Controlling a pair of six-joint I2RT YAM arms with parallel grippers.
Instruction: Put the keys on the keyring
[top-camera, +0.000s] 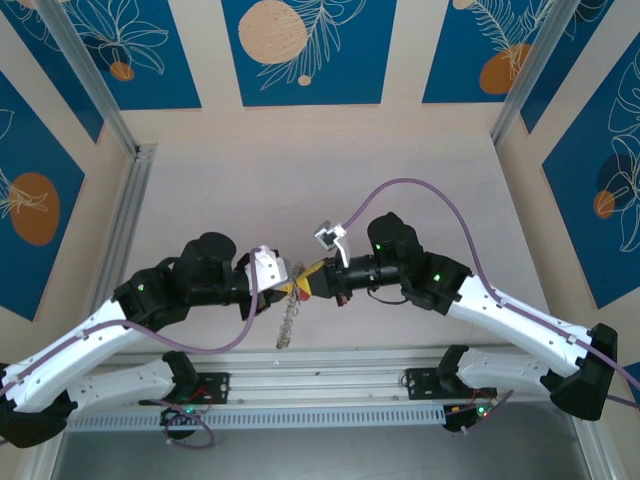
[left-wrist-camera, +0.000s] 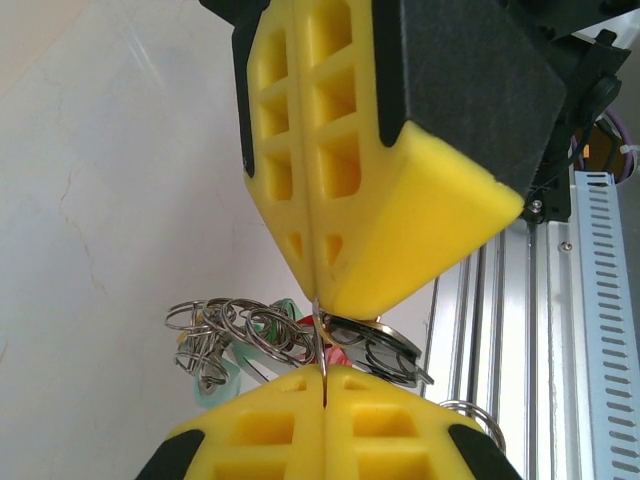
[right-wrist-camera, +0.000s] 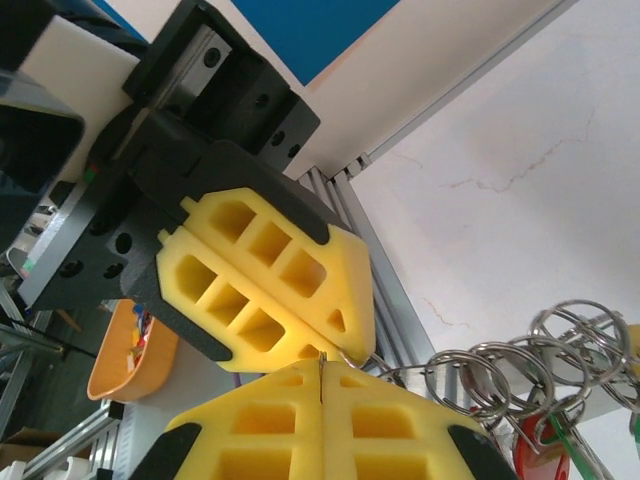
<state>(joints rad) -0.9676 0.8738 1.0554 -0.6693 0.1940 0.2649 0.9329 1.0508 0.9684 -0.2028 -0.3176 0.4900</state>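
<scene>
The left pincer (top-camera: 293, 280) and right pincer (top-camera: 322, 281) meet tip to tip, both clamped on the keyring (left-wrist-camera: 385, 348). A red-headed key (right-wrist-camera: 538, 450) hangs beside them.

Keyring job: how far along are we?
Done: a red key head and a green key head already hang among the small rings on the keyring.
In hand: the left gripper and right gripper are both shut, tip to tip, pinching the keyring's thin wire above the table.
Left: I can't tell whether every key is on; then release.
</scene>
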